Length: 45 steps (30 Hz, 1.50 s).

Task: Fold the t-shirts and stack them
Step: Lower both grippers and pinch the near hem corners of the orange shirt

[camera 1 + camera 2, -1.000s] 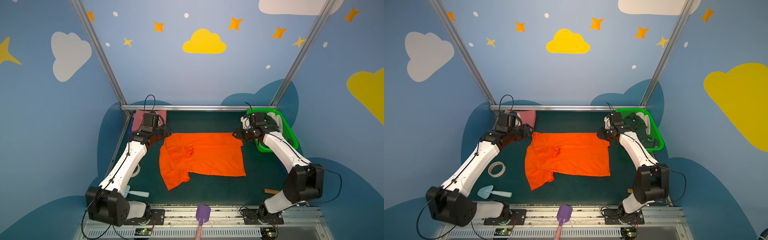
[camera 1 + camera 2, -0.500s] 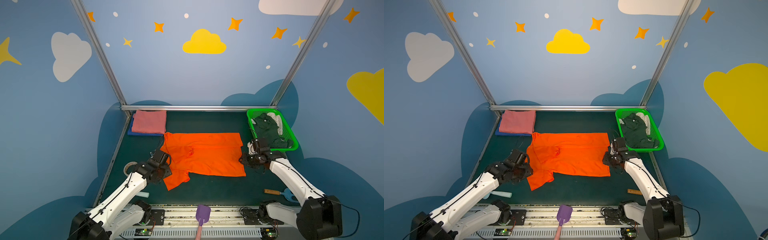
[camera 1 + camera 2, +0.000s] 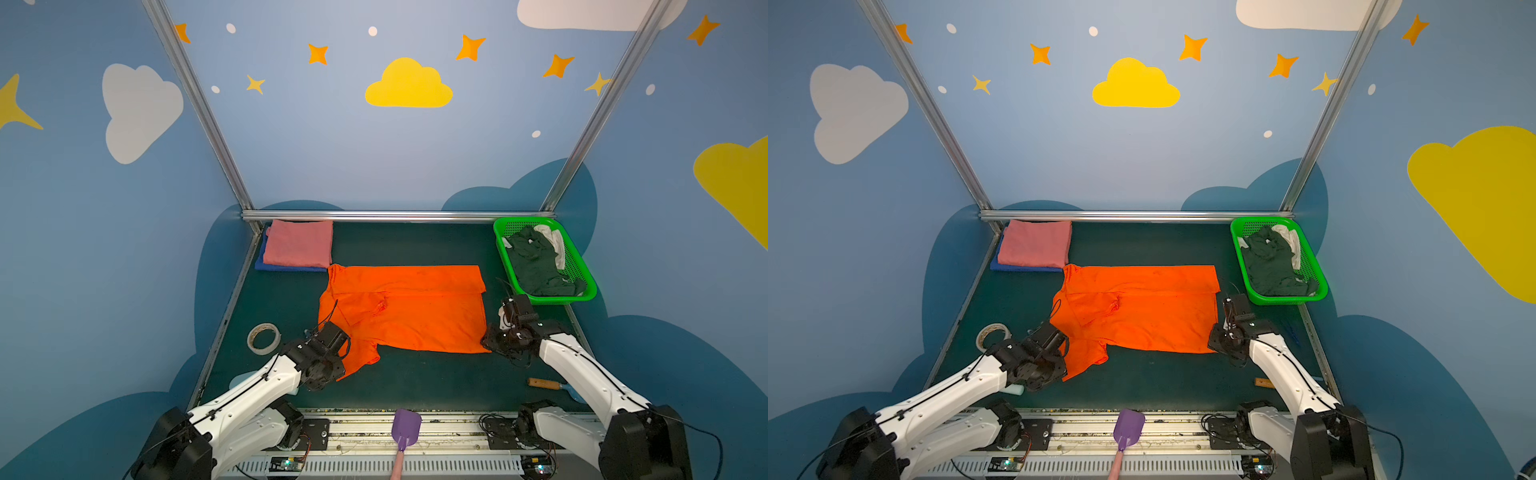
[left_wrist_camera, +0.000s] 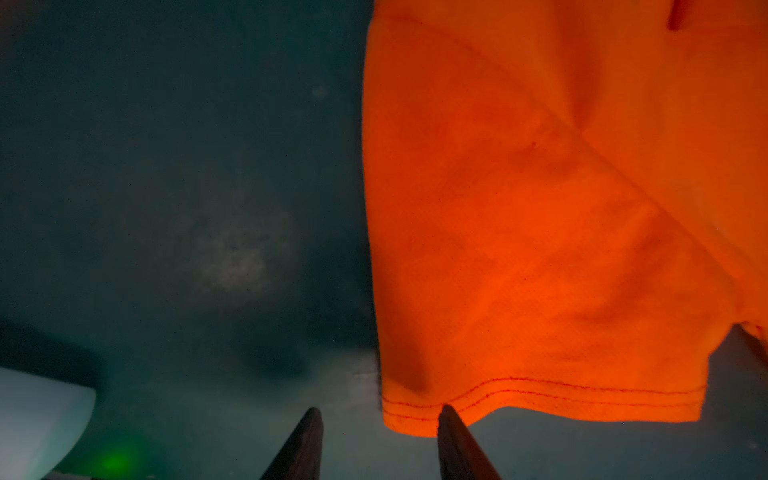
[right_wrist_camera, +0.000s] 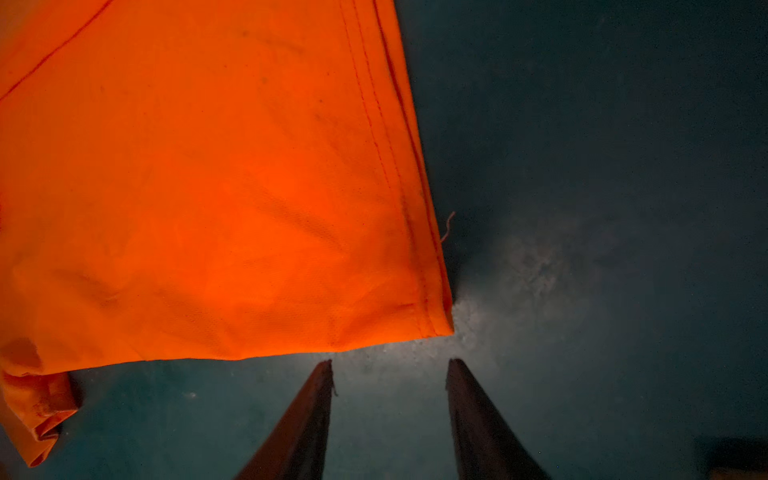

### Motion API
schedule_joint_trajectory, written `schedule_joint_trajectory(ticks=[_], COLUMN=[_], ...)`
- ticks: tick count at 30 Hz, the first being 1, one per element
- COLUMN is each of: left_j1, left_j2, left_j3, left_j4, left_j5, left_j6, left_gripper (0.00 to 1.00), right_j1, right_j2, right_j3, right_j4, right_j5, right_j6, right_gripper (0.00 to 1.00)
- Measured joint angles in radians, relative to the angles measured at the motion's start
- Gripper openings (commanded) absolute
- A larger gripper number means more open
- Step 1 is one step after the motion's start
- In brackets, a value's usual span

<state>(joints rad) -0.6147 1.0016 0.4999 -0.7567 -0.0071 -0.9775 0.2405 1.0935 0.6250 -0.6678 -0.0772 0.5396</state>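
The left gripper (image 4: 380,409) and right gripper (image 5: 390,361) are drawing back across the orange t-shirt (image 3: 415,307), the left arriving with cloth against one fingertip, the right with cloth just ahead of its jaws.

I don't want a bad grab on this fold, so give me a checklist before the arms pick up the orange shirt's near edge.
1. The left tool open: ok, jaws apart at the orange shirt's sleeve hem.
2. The right tool open: ok, jaws apart.
3. Shirt corner between the right tool's jaws: not ok, it lies just ahead of them.
4. Shirt spread on the table: ok, nothing lifted.
5. The tape roll clear of the shirt: ok, apart from it.
6. Stack ready: ok, pink shirt folded on blue shirt.
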Motion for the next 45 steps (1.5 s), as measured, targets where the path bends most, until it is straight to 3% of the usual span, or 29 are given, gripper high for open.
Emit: schedule_joint_trajectory(ticks=[12,26,33,45], left_j1=[-0.003,-0.003,-0.003,-0.003], left_j2=[0.060,0.071,0.056,0.037], left_j3=[-0.037,-0.039,-0.039,0.003], left_j4=[0.095,0.115,0.117,0.109], left_j5=[0.019,0.014,0.013,-0.008], left_j6=[-0.023,-0.029,-0.028,-0.018], left_gripper=[0.37,0.06,0.05,0.05], right_j1=[0.003,0.004,0.004,0.004], right_j2=[-0.006,-0.008,-0.008,0.061], right_j3=[-0.005,-0.027,-0.031,-0.043], right_j4=[0.006,0.013,-0.006,0.003], right_j5=[0.002,0.003,0.036,0.086], right_j6=[0.008,0.018,0.026,0.041], right_gripper=[0.47,0.48,0.57,0.53])
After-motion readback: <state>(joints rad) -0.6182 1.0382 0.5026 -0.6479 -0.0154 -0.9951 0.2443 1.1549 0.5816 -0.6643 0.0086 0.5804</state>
